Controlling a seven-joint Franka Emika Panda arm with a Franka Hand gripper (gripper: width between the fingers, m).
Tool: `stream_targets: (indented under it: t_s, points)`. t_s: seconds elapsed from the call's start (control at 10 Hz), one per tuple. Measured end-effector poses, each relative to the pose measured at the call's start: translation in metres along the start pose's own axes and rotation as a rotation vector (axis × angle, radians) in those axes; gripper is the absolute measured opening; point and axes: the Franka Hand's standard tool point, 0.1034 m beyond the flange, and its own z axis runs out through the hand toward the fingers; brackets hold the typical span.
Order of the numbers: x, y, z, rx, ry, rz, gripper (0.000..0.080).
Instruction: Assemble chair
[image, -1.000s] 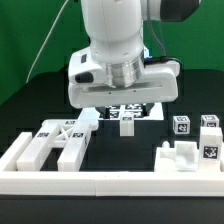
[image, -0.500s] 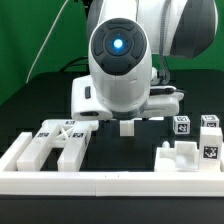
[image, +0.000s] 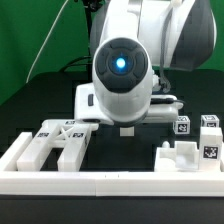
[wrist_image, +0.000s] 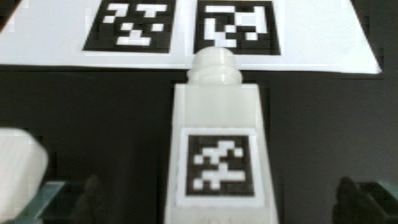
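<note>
1. A black table (image: 40, 105) stands before a green backdrop. A low white border rail (image: 110, 182) runs along the table's front edge.
2. The loose chair parts lie behind the rail. The cross-braced piece (image: 60, 140) sits at the front corner on the exterior view's left. Toward the opposite front corner sit a notched block (image: 178, 157), a small tagged part (image: 182, 125) and a taller tagged part (image: 208, 135).
3. One chair leg (wrist_image: 214, 150) lies flat near the table's middle. Its peg end points at the marker board (wrist_image: 178, 30). From outside I see only the leg's end (image: 125, 127) under the arm.
4. In the last second the robot arm (image: 122, 70) has tipped forward and lowered. It now hides the marker board in the exterior view. The leg has not moved.
5. The gripper (wrist_image: 210, 202) is spread wide with one finger on each side of the leg. There is dark gap on both sides, and it holds nothing.
6. I judge this to be the approach for picking up the leg. Closing the fingers is not yet done.
</note>
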Motion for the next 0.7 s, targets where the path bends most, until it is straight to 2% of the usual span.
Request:
stream_targets:
  t_s: [0.1,0.2,0.3,0.4,0.5,0.6,0.7]
  points:
    - [-0.0009,0.0004,0.0053,0.0,-0.011,0.019,0.0649]
    - [-0.0006,0.001,0.0044,0.001,-0.009,0.018,0.0649]
    - [-0.0006,0.0013,0.0046,0.002,-0.009,0.019,0.0525]
    - [-0.0006,0.0014,0.0046,0.002,-0.009,0.019,0.0525]
    - [-0.0006,0.0016,0.0046,0.002,-0.009,0.019,0.0388]
    - [-0.0006,0.0016,0.0046,0.002,-0.009,0.019,0.0283]
    - [-0.0006,0.0017,0.0046,0.002,-0.009,0.019,0.0283]
